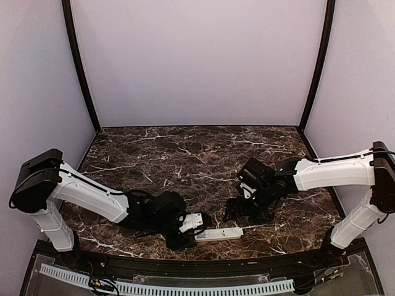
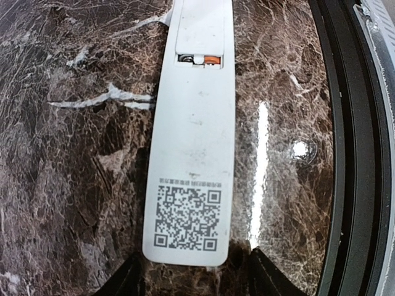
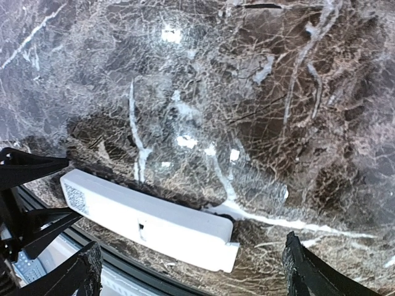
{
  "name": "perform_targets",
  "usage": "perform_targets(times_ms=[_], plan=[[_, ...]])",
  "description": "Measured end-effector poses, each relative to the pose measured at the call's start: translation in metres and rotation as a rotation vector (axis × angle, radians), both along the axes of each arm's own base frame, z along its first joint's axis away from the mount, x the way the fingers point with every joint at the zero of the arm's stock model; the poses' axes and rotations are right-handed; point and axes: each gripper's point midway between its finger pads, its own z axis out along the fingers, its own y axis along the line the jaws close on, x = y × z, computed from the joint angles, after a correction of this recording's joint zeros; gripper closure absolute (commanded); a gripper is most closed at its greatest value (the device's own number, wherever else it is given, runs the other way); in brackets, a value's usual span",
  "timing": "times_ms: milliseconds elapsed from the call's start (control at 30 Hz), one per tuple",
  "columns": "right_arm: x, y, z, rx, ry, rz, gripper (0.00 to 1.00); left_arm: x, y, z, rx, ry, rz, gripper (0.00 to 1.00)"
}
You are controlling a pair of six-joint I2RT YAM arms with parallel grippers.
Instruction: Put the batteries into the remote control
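The white remote control (image 1: 219, 234) lies back up on the marble table near the front edge. In the left wrist view its back (image 2: 192, 142) shows a dark square code sticker (image 2: 186, 217) and a cover (image 2: 200, 28) over the battery recess. A narrow gap at the cover's edge shows the orange-red battery (image 2: 210, 59). The blue battery is hidden. My left gripper (image 2: 197, 280) is open, its fingertips (image 2: 126, 279) on either side of the sticker end, not touching it. My right gripper (image 3: 194, 277) is open and empty above the other end of the remote (image 3: 148, 221).
The table's black front rim (image 2: 345, 154) runs close beside the remote, with a white slotted strip (image 1: 185, 287) beyond it. The left arm's fingers (image 3: 28, 185) show at the left of the right wrist view. Dark marble (image 1: 185, 154) stretches behind both arms.
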Motion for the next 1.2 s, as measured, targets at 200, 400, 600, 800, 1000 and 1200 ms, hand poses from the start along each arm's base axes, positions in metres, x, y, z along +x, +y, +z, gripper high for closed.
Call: perform_targets(times_ms=[200, 400, 600, 800, 1000, 1200], plan=[[-0.005, -0.005, 0.000, -0.005, 0.021, -0.042, 0.01, 0.002, -0.002, 0.001, -0.027, -0.013, -0.006, 0.55], [-0.015, -0.003, -0.009, -0.037, 0.050, -0.050, 0.01, 0.001, -0.004, 0.001, -0.035, -0.009, -0.014, 0.60], [-0.025, -0.001, -0.014, -0.059, 0.068, -0.061, 0.02, -0.002, -0.005, 0.001, -0.044, 0.003, -0.025, 0.62], [-0.023, 0.001, -0.018, -0.074, 0.066, -0.065, 0.02, -0.004, -0.005, 0.001, -0.048, 0.009, -0.030, 0.62], [-0.019, 0.006, -0.025, -0.097, 0.060, -0.037, 0.03, -0.004, -0.005, 0.001, -0.048, 0.010, -0.030, 0.62], [-0.018, 0.021, -0.022, -0.081, 0.042, 0.004, 0.03, -0.004, -0.005, 0.001, -0.048, 0.010, -0.030, 0.62]])
